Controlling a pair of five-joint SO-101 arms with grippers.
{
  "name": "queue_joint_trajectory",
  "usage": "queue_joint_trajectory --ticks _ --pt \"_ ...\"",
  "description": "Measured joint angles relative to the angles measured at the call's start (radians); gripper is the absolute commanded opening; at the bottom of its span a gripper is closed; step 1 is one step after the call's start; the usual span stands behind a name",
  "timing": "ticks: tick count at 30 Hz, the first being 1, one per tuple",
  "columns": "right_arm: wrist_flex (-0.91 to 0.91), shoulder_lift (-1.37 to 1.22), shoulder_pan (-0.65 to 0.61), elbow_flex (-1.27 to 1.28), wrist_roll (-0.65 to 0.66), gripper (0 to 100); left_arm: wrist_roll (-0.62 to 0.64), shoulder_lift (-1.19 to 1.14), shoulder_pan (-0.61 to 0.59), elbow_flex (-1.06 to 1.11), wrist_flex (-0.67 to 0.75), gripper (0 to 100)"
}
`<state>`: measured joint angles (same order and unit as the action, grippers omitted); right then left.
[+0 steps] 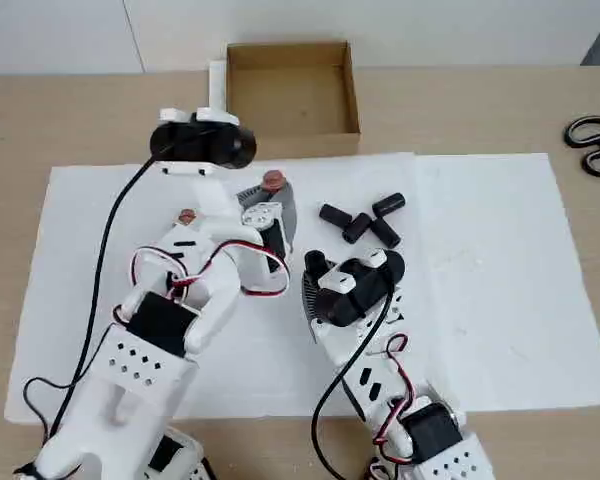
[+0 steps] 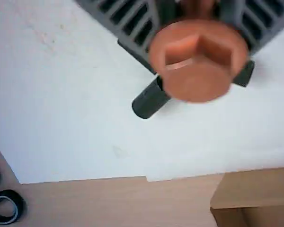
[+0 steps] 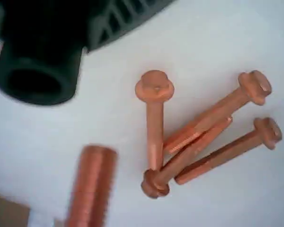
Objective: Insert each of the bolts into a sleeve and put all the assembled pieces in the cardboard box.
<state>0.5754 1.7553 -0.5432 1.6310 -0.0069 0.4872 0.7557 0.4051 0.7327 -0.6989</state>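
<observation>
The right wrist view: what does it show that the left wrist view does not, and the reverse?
Right wrist view: four loose bolts lying together on the paper. Left wrist view: the scissors, bare table. Both: a corner of the cardboard box, the white paper, one bolt close to the camera, and black sleeves.

Sleeves (image 1: 356, 227) on paper (image 1: 500, 300), box (image 1: 352, 90) behind, scissors (image 1: 595, 135) far rt.
</observation>
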Motion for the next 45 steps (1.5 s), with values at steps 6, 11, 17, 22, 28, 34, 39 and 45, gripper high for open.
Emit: queue_joint_trajectory --ticks 6,11,17,22,28,34,39,45 --pt "0.000 0.000 0.000 0.000 0.000 0.3 0.005 0.000 0.014 0.002 0.005 1" --pt "0.000 0.000 -0.034 0.000 0.000 0.3 0.015 0.000 0.068 0.011 0.009 1" --pt "0.000 0.000 -0.038 0.000 0.000 0.3 0.015 0.000 0.087 0.018 0.009 1" --pt "0.002 -0.002 -0.040 0.003 0.000 0.3 0.015 0.002 0.084 0.074 0.057 1" --pt "0.002 -0.003 -0.040 0.005 0.000 0.3 0.008 0.002 0.084 0.124 0.127 1" --pt "0.002 -0.002 -0.038 0.003 0.000 0.3 0.011 0.000 0.084 0.130 0.127 1" --pt "0.002 -0.002 -0.040 0.005 0.000 0.3 0.012 0.002 0.084 0.144 0.127 1" --pt "0.005 -0.005 -0.040 0.009 0.000 0.3 0.000 0.029 0.087 0.158 0.061 1"
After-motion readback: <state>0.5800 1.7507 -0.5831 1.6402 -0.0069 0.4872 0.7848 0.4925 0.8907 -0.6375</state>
